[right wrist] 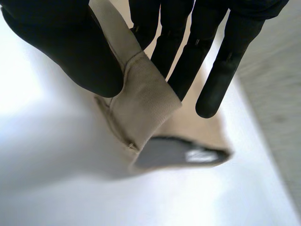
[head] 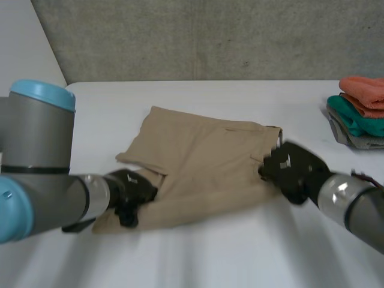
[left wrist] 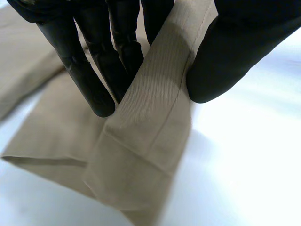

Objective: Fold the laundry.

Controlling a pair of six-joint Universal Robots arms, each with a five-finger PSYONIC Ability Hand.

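A pair of tan shorts [head: 201,165] lies partly folded in the middle of the white table [head: 240,252]. My left hand [head: 129,192] is at the near left leg hem, and its fingers [left wrist: 96,70] and thumb [left wrist: 225,61] pinch the tan cloth [left wrist: 150,122] between them. My right hand [head: 291,171] is at the right edge by the waistband. There its thumb [right wrist: 70,47] and fingers [right wrist: 183,52] pinch the waistband corner [right wrist: 143,101], lifted a little off the table.
A stack of folded laundry [head: 360,111], orange on top of green and grey, sits at the table's far right edge. A grey wall rises behind the table.
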